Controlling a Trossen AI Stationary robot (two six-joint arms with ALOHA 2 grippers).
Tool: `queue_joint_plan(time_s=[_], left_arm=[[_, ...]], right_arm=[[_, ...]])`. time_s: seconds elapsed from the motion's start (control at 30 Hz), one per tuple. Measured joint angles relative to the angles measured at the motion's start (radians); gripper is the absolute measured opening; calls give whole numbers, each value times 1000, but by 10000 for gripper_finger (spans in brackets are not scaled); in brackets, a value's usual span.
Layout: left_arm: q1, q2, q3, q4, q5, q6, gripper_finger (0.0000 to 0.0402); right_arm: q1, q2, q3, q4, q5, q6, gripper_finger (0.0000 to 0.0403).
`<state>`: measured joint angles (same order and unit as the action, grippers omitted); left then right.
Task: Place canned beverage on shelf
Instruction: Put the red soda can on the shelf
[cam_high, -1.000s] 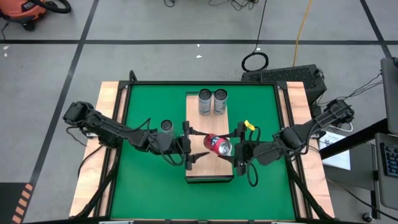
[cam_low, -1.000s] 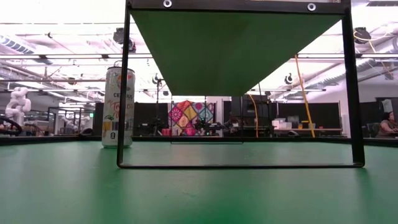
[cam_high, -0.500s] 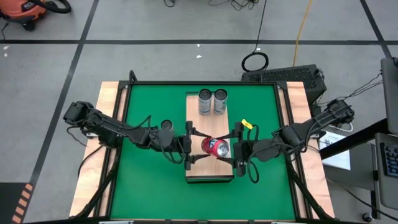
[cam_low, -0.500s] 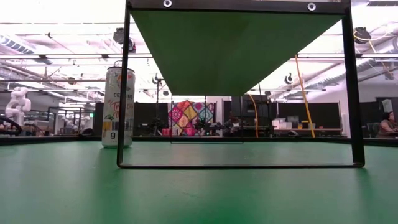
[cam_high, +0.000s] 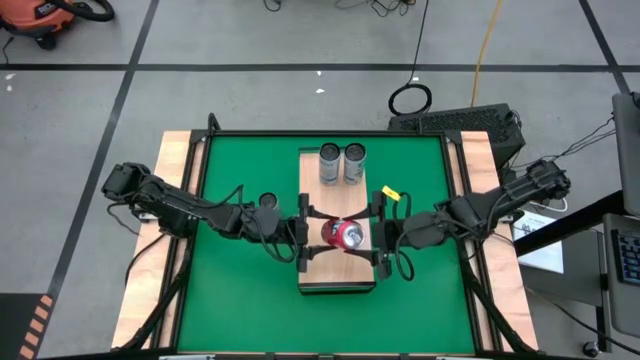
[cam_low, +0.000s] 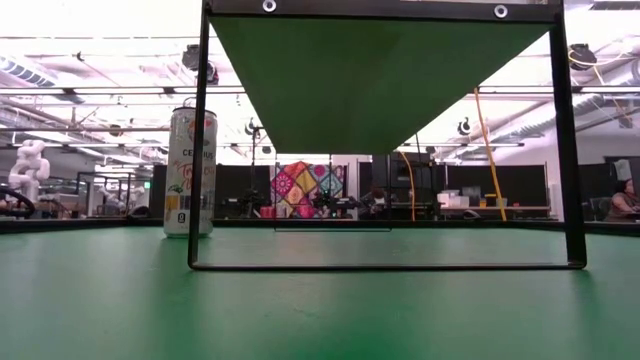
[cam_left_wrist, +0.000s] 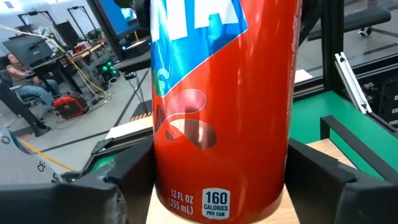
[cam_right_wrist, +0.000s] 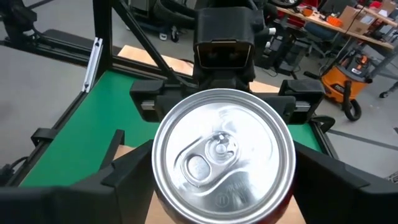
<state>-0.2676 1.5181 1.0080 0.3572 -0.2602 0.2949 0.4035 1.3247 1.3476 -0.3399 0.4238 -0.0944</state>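
**Red can between both grippers, mid-shelf**

Red can (cam_high: 342, 235) over middle of shelf (cam_high: 335, 275), tilted, silver top toward right side. Left wrist view: can base low over wood; contact w/ board hard to tell. Left gripper (cam_high: 303, 235) at can's left, fingers (cam_left_wrist: 81, 193) against both sides of can body, gripping it. Right gripper (cam_high: 379, 236) at can's right, top end; fingers (cam_right_wrist: 127, 171) either side of can body in right wrist view, seemingly against it — holding can.

Count: 4 cans total. 2 silver cans (cam_high: 341, 163) upright side by side at shelf's far end, touching or nearly so. 1 tall can (cam_high: 267, 203) upright on green mat (cam_high: 230, 300), left of shelf, just beside left arm; same can (cam_low: 190, 172) in low view, beside black frame (cam_low: 196, 140). 1 red, held.

Room: bare wood between red can and silver pair; more bare board on near end, behind grippers. Shelf's long edges sit just under both grippers. Mat open to right of shelf and along near edge. Yellow tag (cam_high: 389, 193) on right gripper.
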Motion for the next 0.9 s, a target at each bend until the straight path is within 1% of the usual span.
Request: queue_joint_plan(time_s=[0.07, 0.23, 0.33, 0.43, 0.47, 0.6, 0.73, 0.83, 0.9], left_arm=[[0, 0, 0, 0, -2, -1, 268], [0, 0, 0, -1, -2, 0, 268], [0, 0, 0, -3, 0, 2, 268], [1, 1, 0, -4, 54, -5, 268], [1, 2, 0, -7, 76, -8, 268], [0, 2, 10, -11, 146, -6, 268], [-1, 2, 11, -9, 186, -12, 268], [4, 2, 12, -3, 264, -24, 268], [9, 2, 12, -3, 293, -27, 268]], right_arm=[[-6, 0, 0, 0, -6, -1, 295], [-11, 0, 0, -4, -12, -11, 297], [-11, -1, 1, -15, -36, -40, 311], [-10, -1, 2, -16, -75, -113, 335], [-11, 0, 2, -17, -96, -136, 342], [-41, -1, 3, -10, -253, -193, 358], [-65, -2, 3, -18, -366, -243, 355], [-81, -2, 3, -19, -437, -291, 353], [-94, 0, 3, -10, -484, -310, 353]])
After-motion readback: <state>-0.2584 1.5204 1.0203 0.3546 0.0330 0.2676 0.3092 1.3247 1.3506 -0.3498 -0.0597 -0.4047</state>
